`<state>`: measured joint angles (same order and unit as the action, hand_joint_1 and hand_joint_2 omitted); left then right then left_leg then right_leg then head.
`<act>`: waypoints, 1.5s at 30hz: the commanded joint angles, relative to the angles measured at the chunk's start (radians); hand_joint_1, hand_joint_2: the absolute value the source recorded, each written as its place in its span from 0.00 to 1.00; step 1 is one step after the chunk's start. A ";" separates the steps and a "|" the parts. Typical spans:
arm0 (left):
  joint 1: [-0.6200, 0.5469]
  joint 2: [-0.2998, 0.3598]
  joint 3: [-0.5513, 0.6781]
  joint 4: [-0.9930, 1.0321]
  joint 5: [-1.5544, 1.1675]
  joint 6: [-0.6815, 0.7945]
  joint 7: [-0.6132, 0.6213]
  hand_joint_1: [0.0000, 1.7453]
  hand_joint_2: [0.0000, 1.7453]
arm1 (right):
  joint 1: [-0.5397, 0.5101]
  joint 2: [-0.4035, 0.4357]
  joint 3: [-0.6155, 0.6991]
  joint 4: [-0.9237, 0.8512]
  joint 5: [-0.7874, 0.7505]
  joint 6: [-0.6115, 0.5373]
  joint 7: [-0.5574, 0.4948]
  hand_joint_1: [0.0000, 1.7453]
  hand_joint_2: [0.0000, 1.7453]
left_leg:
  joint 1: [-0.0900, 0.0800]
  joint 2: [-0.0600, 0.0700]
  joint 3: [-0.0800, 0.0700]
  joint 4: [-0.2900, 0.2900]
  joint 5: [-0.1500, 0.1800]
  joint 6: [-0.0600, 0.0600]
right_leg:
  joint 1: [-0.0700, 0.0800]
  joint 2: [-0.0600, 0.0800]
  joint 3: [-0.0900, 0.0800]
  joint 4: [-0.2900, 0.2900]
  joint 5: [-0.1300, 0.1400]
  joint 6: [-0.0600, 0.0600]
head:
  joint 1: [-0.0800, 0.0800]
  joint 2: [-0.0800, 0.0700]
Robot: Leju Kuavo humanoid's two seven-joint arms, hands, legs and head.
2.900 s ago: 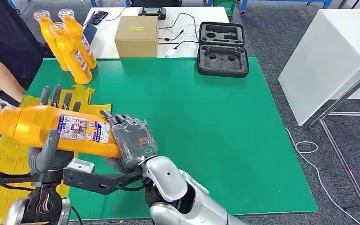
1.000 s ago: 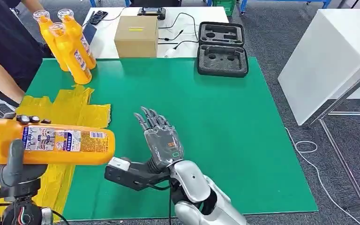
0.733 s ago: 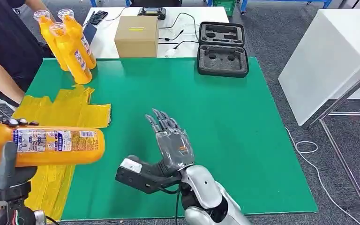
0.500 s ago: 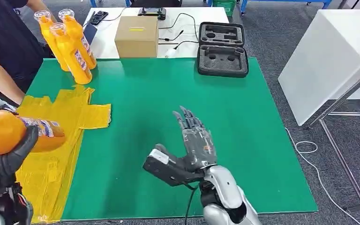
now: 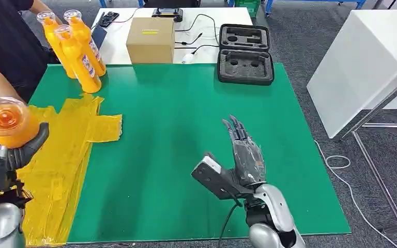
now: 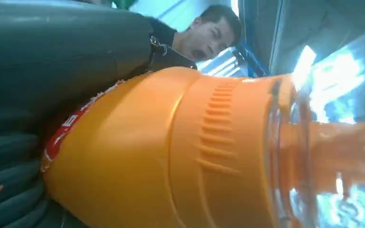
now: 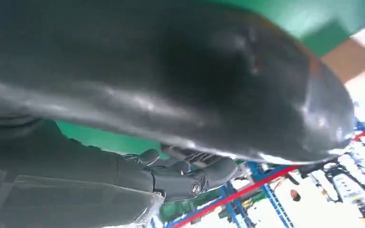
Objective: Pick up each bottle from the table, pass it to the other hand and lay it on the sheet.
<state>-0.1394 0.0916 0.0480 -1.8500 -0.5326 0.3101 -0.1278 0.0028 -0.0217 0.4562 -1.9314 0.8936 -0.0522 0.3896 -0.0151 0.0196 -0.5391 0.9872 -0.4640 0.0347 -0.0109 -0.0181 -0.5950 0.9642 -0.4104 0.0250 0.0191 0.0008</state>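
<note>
My left hand (image 5: 15, 152) grips an orange bottle (image 5: 6, 121) at the left edge, held over the yellow sheet (image 5: 67, 150), its clear-capped end turned toward the camera. In the left wrist view the orange bottle (image 6: 180, 152) lies in my left hand (image 6: 38, 95), its clear cap pointing away from the wrist. My right hand (image 5: 244, 152) is over the green mat's near middle, fingers straight and apart, holding nothing. Three more orange bottles (image 5: 75, 46) stand upright at the mat's far left corner.
A person in dark clothes (image 5: 5, 51) stands at the far left beside the standing bottles. A cardboard box (image 5: 151, 39) and an open black foam case (image 5: 245, 53) sit at the far edge of the green mat (image 5: 186, 113). A white table (image 5: 364, 67) stands to the right.
My right hand let go of the bottle and moved right across the mat. My left hand carried the bottle left over the sheet and turned it end-on to the camera.
</note>
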 commanded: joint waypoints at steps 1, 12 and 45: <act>-0.089 0.041 -0.175 0.408 -0.223 0.111 -0.029 1.00 1.00 | 0.053 -0.042 -0.015 -0.103 -0.140 -0.130 -0.159 0.00 0.00 | 0.000 -0.008 0.005 -0.003 0.000 -0.003 | 0.000 -0.005 0.007 -0.002 -0.002 -0.001 | 0.000 0.000; -0.097 0.051 -0.256 0.728 -0.626 0.247 0.072 1.00 1.00 | 0.024 -0.053 0.057 -0.151 -0.150 -0.103 -0.157 0.00 0.00 | 0.000 -0.002 0.005 -0.002 -0.001 -0.003 | 0.000 0.001 0.005 -0.001 -0.001 -0.001 | 0.000 0.000; -0.065 0.104 -0.279 0.929 -0.933 0.292 0.138 0.00 0.00 | 0.027 -0.116 0.128 -0.129 -0.208 -0.089 -0.214 0.00 0.00 | 0.000 0.000 0.003 -0.001 -0.001 -0.002 | 0.000 0.001 0.004 -0.001 0.000 -0.001 | 0.000 0.000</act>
<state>-0.1770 0.2052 -0.2083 -1.0121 -1.4649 0.6096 0.0202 0.0576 -0.1141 0.5562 -2.0882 0.6935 -0.1354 0.1740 -0.0151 0.0196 -0.5383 0.9870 -0.4641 0.0348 -0.0111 -0.0181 -0.5930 0.9642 -0.4105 0.0249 0.0187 0.0008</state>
